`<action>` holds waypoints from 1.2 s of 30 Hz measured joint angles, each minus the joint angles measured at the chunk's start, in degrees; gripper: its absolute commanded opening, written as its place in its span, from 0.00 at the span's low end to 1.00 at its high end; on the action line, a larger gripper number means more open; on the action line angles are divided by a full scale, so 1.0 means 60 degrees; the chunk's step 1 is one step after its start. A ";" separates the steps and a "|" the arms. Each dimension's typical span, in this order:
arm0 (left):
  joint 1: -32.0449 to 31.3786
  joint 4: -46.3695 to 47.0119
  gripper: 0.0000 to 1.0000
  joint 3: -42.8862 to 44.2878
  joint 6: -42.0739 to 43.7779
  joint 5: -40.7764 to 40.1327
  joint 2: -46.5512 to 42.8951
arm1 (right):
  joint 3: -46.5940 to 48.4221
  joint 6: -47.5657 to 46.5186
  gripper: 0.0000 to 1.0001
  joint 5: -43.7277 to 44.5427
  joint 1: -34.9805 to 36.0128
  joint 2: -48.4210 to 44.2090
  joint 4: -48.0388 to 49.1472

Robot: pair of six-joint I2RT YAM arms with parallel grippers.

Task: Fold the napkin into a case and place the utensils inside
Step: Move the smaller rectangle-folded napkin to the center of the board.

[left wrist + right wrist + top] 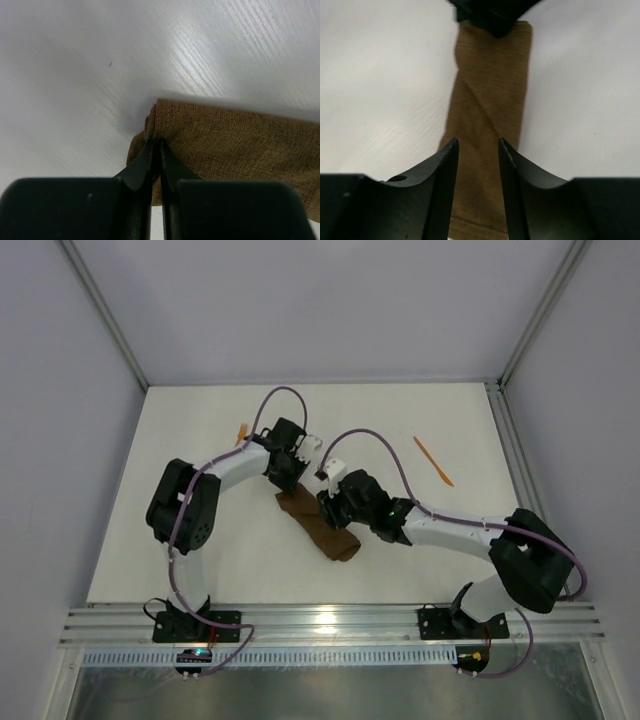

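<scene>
The napkin (318, 526) lies folded as a narrow, long brown case running diagonally across the middle of the table. My left gripper (286, 480) is at its far end. In the left wrist view that gripper (155, 142) is shut on a fold at the corner of the napkin (235, 145). My right gripper (336, 510) hovers over the middle of the strip. In the right wrist view it (478, 145) is open, with the napkin (490, 85) beneath it and nothing between its fingers. One orange utensil (433, 461) lies at the far right. Another orange utensil (241, 433) peeks out behind the left arm.
The left gripper's dark body (492, 15) shows at the top of the right wrist view, over the strip's far end. Metal frame posts (505, 430) edge the white table (200, 560) on the right, and a rail runs along the near edge.
</scene>
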 measured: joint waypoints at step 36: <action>0.0047 -0.1475 0.22 -0.3264 0.1446 0.0379 -0.3224 | 0.1581 0.1424 0.32 -0.0648 -0.1362 0.2594 -0.0477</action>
